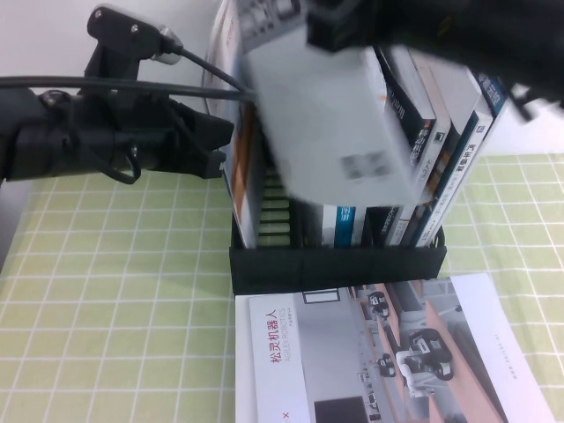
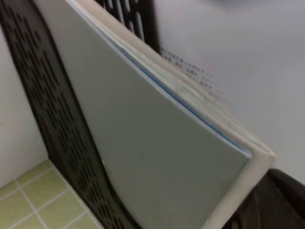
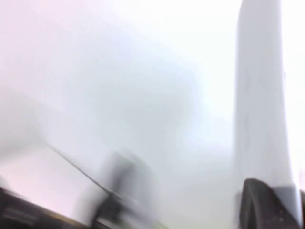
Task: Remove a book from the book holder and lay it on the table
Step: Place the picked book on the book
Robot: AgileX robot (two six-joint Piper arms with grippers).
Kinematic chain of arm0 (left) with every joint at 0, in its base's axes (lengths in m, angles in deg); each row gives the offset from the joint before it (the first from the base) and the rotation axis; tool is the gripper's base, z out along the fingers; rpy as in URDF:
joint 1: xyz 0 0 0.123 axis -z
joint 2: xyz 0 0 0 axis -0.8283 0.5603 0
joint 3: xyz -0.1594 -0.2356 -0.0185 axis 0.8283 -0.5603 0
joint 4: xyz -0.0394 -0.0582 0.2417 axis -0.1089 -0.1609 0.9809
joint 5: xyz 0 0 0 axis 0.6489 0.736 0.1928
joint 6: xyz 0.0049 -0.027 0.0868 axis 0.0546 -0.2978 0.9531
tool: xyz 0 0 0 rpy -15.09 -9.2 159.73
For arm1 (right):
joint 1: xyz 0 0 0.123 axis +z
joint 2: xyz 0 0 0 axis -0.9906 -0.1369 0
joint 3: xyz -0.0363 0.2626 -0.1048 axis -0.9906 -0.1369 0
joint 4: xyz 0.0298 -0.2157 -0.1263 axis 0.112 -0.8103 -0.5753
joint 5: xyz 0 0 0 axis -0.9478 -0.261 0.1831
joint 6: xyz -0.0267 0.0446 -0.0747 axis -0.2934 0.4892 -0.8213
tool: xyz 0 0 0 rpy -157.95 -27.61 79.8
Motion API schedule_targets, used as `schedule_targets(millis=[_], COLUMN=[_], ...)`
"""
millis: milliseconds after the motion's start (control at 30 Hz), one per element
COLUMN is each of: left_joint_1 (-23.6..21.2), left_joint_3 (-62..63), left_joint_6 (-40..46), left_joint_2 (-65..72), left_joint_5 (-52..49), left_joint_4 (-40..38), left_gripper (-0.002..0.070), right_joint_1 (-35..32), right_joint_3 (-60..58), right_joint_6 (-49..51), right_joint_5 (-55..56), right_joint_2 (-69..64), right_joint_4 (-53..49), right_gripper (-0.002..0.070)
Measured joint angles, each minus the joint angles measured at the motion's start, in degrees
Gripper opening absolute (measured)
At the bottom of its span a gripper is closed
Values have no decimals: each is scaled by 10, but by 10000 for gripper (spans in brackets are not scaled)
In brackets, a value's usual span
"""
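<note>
The black book holder (image 1: 339,264) stands mid-table on the green grid cloth of the table (image 1: 106,308). The book (image 1: 245,167), white with an orange band, stands upright in the holder's leftmost slot. My left gripper (image 1: 211,150) is right against the book's left edge. In the left wrist view the book's grey back (image 2: 157,143) fills the frame beside the holder wall (image 2: 52,119), and its cream edge touches the left gripper (image 2: 281,205). My right gripper (image 3: 281,205) is up above the holder, shut on another, pale book. Its fingers are outside the high view.
A thin magazine (image 1: 379,352) with a red title and a robot photo lies flat in front of the holder, reaching the near table edge. Several thicker books (image 1: 423,176) lean in the right slots. A white wall stands behind.
</note>
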Motion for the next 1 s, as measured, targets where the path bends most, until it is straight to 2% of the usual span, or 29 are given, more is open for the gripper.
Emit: schedule_targets(millis=[133,267,433,633,800,1000], left_joint_1=[0,0,0,-1,-1,-1], left_joint_3=[0,0,0,0,-54,-172], left_joint_6=[-7,-13,-39,-148,-194,-208], left_joint_2=[0,-10,-45,-99,-154,-237], left_joint_5=[-2,-5,-20,-59,-71,-47], left_joint_4=[5,11,36,139,176,163], left_gripper=[-3,-3,-3,-3,-3,-3], right_joint_1=[0,0,0,0,0,1], right_joint_3=[0,3,6,6,6,6], right_joint_6=[62,200,318,446,527,542], right_joint_5=[-74,-151,-327,-497,-550,-510], right_joint_2=[72,138,188,177,130,83], right_joint_4=[-50,-221,-444,-653,-824,-907], right_gripper=[14,14,14,14,14,14])
